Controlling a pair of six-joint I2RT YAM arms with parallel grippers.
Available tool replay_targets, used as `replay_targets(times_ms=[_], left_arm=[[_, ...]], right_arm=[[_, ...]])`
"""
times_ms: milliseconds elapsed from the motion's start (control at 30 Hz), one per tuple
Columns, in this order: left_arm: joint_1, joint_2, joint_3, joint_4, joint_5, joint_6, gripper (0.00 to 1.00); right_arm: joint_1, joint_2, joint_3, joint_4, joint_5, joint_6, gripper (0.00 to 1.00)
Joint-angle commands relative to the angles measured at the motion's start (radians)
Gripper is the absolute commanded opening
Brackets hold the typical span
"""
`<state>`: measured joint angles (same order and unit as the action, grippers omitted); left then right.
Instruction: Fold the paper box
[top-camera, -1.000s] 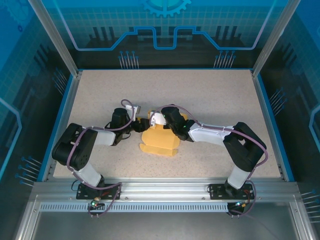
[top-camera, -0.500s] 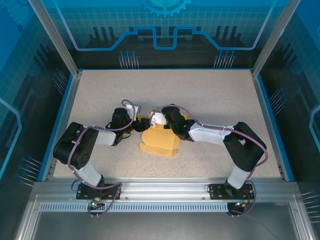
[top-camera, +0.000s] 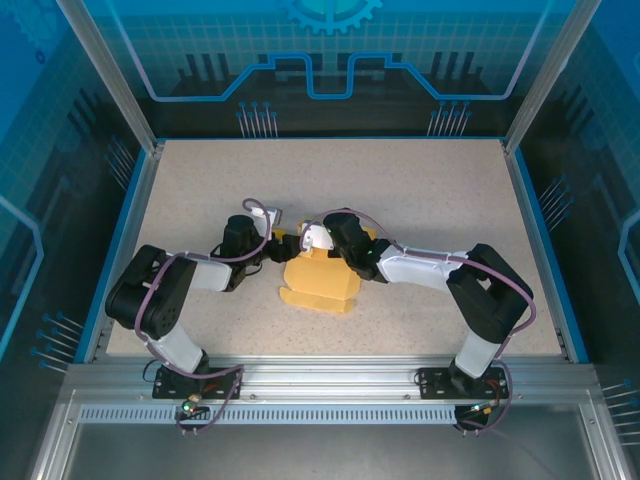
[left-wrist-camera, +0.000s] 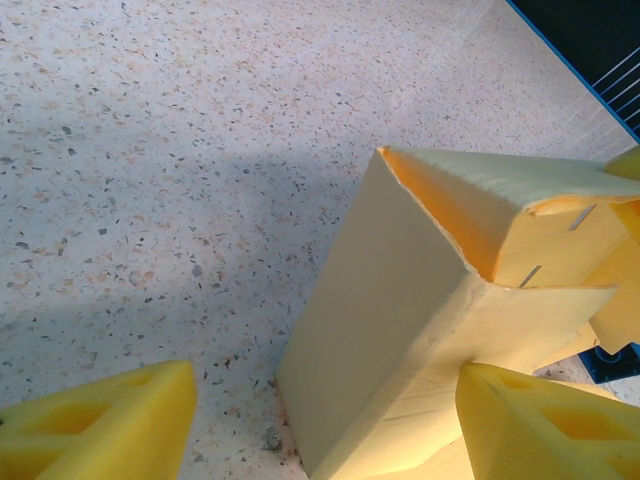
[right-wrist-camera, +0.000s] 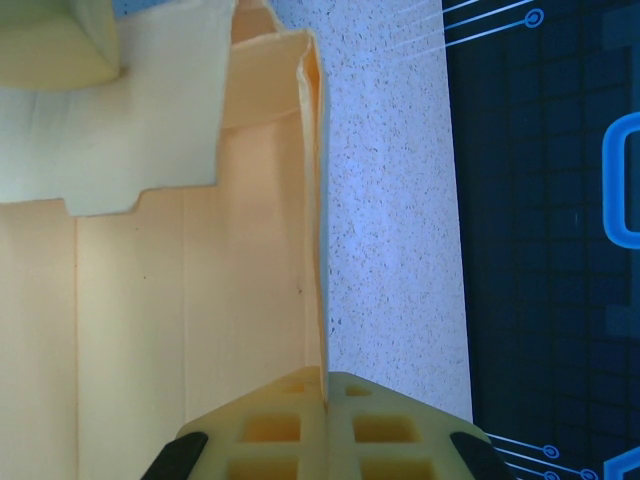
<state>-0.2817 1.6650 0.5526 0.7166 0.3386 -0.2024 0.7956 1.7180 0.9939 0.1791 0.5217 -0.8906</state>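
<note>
Nearest to me, the flat part of the paper box (top-camera: 320, 288), a pale yellow die-cut sheet of thin cardboard, lay on the speckled beige table (top-camera: 430, 190) between my two arms, its scalloped edge toward the bases. It sat as it had a second before. Just beyond that, the change was mine: my left claw (top-camera: 283, 240) had crept a little farther away and to the right, closing in on the raised left side of the box. In my left wrist view the left claw (left-wrist-camera: 325, 425) stood wide, with one yellow finger (left-wrist-camera: 110, 420) clear over bare table and the other beside the upright wall (left-wrist-camera: 390, 300), whose top flap was bent inward. I judged that the left side was standing and that this claw was lining up to press or tuck it, so the fold was only partway done. My right claw (top-camera: 313, 238) had not moved. Its pads (right-wrist-camera: 325, 430) were pressed together on the thin edge of a standing wall (right-wrist-camera: 318, 200), holding the box steady. Farther off, my wrists covered the box's far end in the overhead view, so I could not tell how those flaps lay. A dark blue scrap (left-wrist-camera: 612, 362) at the picture's edge was cut off and I could not name it.
</note>
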Motion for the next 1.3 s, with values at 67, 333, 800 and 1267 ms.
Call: replay_targets(times_ms=[67,333,800,1267], left_arm=[[-0.007,0.007,0.012,0.05,0.01,0.03,0.69],[-0.021,0.028,0.033,0.062,0.02,0.049,0.68],[-0.024,0.046,0.041,0.07,-0.036,0.037,0.66],[-0.023,0.04,0.007,0.118,-0.081,0.054,0.46]], right_arm=[[-0.004,0.002,0.011,-0.046,-0.044,0.015,0.0],[-0.003,0.004,0.024,-0.083,-0.067,0.033,0.0],[-0.004,0.01,0.03,-0.092,-0.068,0.039,0.0],[-0.007,-0.03,0.038,-0.119,-0.094,0.07,0.0]])
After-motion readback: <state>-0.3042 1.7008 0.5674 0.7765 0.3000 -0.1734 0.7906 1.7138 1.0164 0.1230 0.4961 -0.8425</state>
